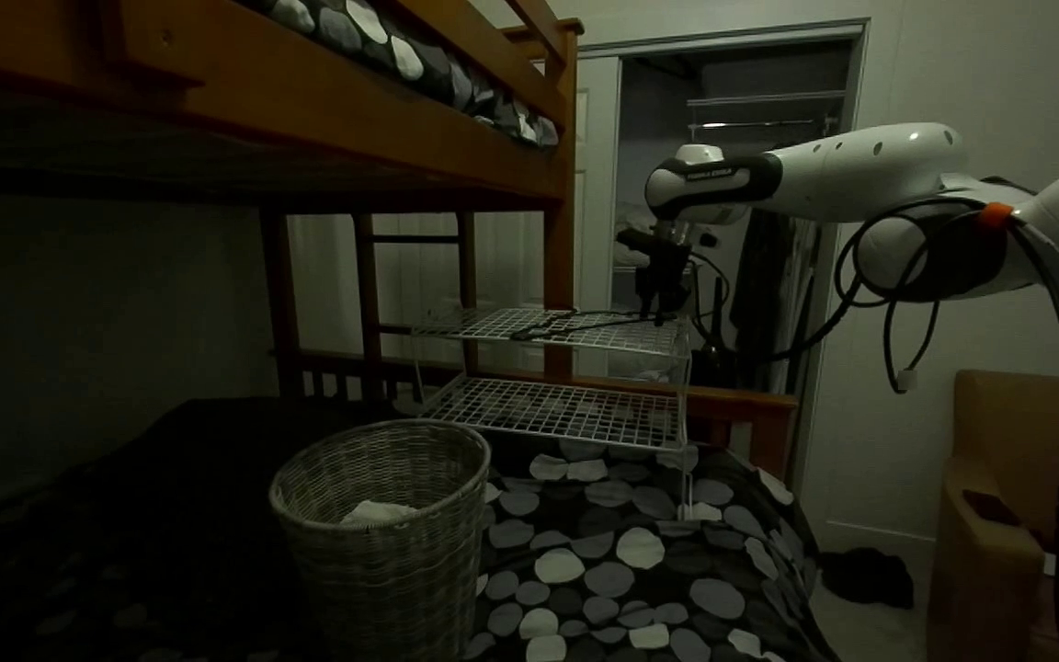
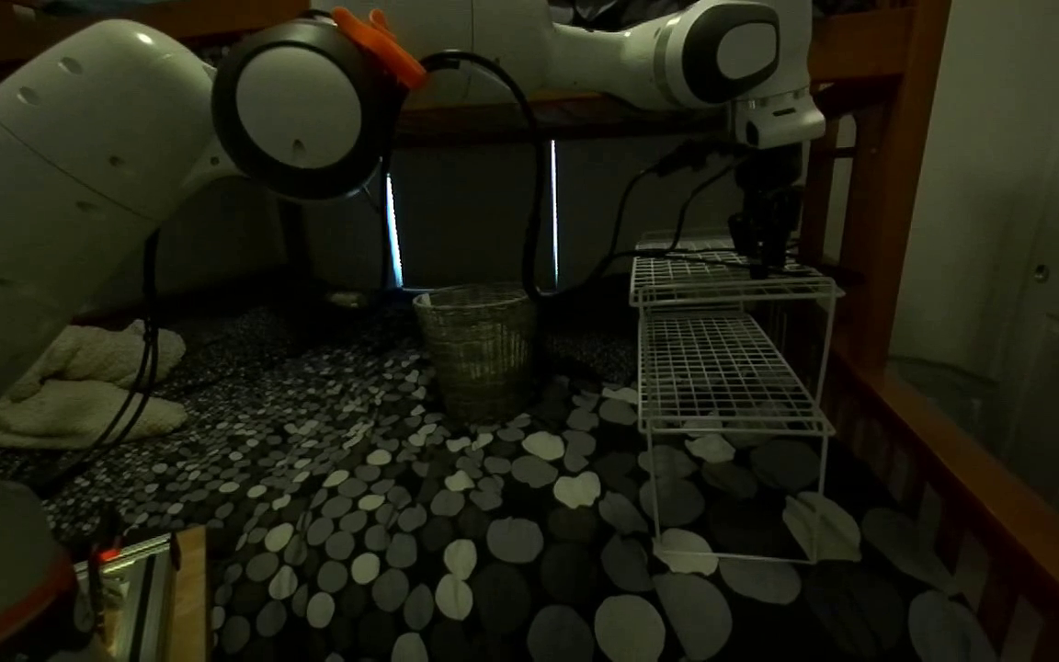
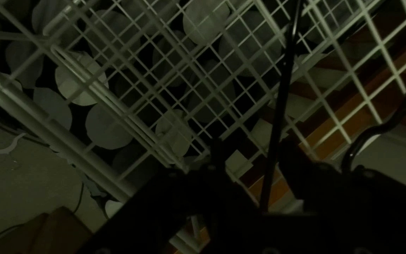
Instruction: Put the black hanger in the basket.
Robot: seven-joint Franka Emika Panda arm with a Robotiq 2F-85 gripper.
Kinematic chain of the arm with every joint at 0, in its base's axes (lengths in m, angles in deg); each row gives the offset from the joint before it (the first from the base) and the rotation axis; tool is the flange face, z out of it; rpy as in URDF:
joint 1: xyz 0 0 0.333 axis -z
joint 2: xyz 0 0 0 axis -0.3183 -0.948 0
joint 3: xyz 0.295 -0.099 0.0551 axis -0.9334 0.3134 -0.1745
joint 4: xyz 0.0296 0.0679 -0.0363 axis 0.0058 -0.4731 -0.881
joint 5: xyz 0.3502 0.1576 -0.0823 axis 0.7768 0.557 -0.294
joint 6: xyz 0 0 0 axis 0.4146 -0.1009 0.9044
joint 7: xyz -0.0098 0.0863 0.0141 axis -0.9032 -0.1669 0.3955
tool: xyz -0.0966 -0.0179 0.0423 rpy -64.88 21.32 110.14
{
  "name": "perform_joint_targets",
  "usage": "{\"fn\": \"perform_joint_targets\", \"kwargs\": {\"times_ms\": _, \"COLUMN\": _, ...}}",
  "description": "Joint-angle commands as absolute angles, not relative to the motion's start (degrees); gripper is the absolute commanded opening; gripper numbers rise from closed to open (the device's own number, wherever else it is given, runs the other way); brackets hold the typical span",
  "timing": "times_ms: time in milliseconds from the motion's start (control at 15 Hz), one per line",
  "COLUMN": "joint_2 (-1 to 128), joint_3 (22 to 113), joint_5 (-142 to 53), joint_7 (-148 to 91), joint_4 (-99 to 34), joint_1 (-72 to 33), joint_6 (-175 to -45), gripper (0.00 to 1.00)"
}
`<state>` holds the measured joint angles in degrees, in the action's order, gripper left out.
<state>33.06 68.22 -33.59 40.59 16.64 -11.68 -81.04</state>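
Note:
The black hanger (image 1: 527,335) lies on the top shelf of a white wire rack (image 1: 621,342). In the wrist view one straight bar of the hanger (image 3: 281,95) runs between my fingers, and a curved part shows at the right. My gripper (image 1: 658,311) points down at the rack's top shelf, at the hanger. In the wrist view the gripper (image 3: 250,150) is open, with a gap beside the bar, which is nearer the right finger. The pale woven basket (image 1: 392,579) stands upright on the bed with whitish cloth inside; it also shows in an exterior view (image 2: 479,363).
A lower wire shelf (image 2: 723,368) sits under the top one. The wooden upper bunk (image 1: 355,138) overhangs the basket's side, and a bunk post (image 1: 559,257) stands behind the rack. A spotted cover (image 2: 511,542) lies on the bed. Black cables (image 2: 529,184) hang from the arm.

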Motion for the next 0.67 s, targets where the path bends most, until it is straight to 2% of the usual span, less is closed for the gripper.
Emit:
{"fn": "perform_joint_targets", "kwargs": {"times_ms": 0, "joint_2": 29.4, "joint_3": 67.9, "joint_5": -32.4, "joint_7": 42.9, "joint_4": 22.3, "joint_1": -10.4, "joint_6": -77.8, "gripper": 0.23}}
{"fn": "perform_joint_targets", "kwargs": {"times_ms": 67, "joint_2": 29.0, "joint_3": 67.8, "joint_5": -32.3, "joint_7": 43.3, "joint_4": 23.2, "joint_1": -10.2, "joint_6": -77.5, "gripper": 0.23}}
{"fn": "perform_joint_targets", "kwargs": {"times_ms": 200, "joint_2": 28.6, "joint_3": 67.5, "joint_5": -32.1, "joint_7": 43.5, "joint_4": 24.4, "joint_1": -9.8, "joint_6": -77.7, "gripper": 0.30}}
{"fn": "perform_joint_targets", "kwargs": {"times_ms": 333, "joint_2": 28.7, "joint_3": 67.1, "joint_5": -31.7, "joint_7": 43.5, "joint_4": 25.3, "joint_1": -9.4, "joint_6": -77.5, "gripper": 0.52}}
{"fn": "perform_joint_targets", "kwargs": {"times_ms": 467, "joint_2": 28.3, "joint_3": 66.9, "joint_5": -31.5, "joint_7": 43.9, "joint_4": 26.4, "joint_1": -9.2, "joint_6": -77.3, "gripper": 0.60}}
{"fn": "perform_joint_targets", "kwargs": {"times_ms": 600, "joint_2": 28.0, "joint_3": 66.4, "joint_5": -30.7, "joint_7": 44.2, "joint_4": 27.2, "joint_1": -8.6, "joint_6": -76.9, "gripper": 0.64}}
